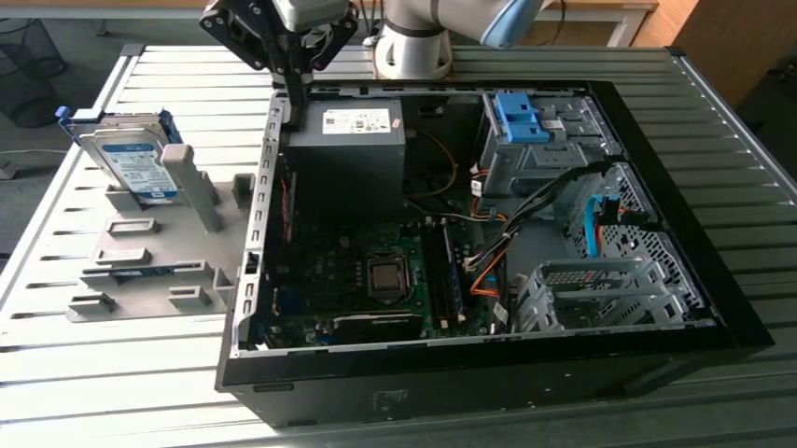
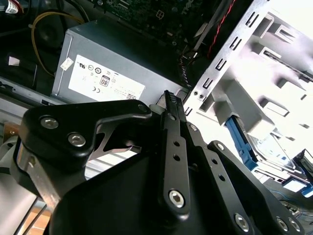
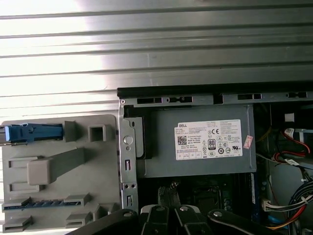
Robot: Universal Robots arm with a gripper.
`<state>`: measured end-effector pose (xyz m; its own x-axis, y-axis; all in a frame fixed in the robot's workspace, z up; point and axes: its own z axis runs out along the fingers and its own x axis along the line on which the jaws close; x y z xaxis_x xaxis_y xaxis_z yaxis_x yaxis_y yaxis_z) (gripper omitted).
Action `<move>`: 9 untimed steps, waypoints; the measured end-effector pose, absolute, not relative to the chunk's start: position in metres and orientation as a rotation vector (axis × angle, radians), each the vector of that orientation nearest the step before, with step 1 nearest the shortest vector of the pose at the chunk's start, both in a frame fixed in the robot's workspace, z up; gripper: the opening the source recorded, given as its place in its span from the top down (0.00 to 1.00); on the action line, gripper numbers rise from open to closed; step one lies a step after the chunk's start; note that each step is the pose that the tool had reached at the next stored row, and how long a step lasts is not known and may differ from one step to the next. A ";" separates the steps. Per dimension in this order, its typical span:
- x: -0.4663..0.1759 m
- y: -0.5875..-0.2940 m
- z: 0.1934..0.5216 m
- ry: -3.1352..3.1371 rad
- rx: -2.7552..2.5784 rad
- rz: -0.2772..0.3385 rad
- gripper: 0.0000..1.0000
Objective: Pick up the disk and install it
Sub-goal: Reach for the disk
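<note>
In the exterior view, the tool (image 1: 299, 105) is hanging over a corner of the open computer case (image 1: 697, 308), close to the arm's base. Its fingers are pressing together with nothing between them, and their tips are pointing down just beside the power supply box (image 1: 349, 140). The disk (image 1: 134, 161) is standing upright on its edge in a slot of the grey fixture (image 1: 149, 271). That fixture is sitting on the slatted metal counter (image 1: 75, 373) at the exterior view's left of the case, and the disk is apart from the tool. Inside the case, a blue bracket (image 1: 517, 117) is sitting on a drive bay. In the second wrist view, the tool (image 2: 169, 96) is showing its black fingers closed on each other in front of the power supply box (image 2: 112, 63). Beyond the perforated case wall (image 2: 220, 73), the disk (image 2: 276, 147) is resting in the fixture (image 2: 266, 98), its blue frame facing the tool. In the first wrist view, the tool (image 3: 168, 215) is hovering above the power supply box (image 3: 195, 147). The disk (image 3: 32, 133) is appearing edge-on as a blue strip at one corner of the fixture (image 3: 58, 166), which is lying beside the case on the counter (image 3: 156, 58).
</note>
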<state>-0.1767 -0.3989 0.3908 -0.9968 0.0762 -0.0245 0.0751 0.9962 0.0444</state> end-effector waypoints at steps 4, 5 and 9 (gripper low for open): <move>-0.178 -0.399 0.391 3.112 0.118 0.068 0.89; -0.178 -0.399 0.391 3.113 0.118 0.068 0.89; -0.180 -0.399 0.391 3.112 0.118 0.068 0.89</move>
<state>-0.1796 -0.3989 0.3907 -0.9968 0.0762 -0.0245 0.0751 0.9962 0.0443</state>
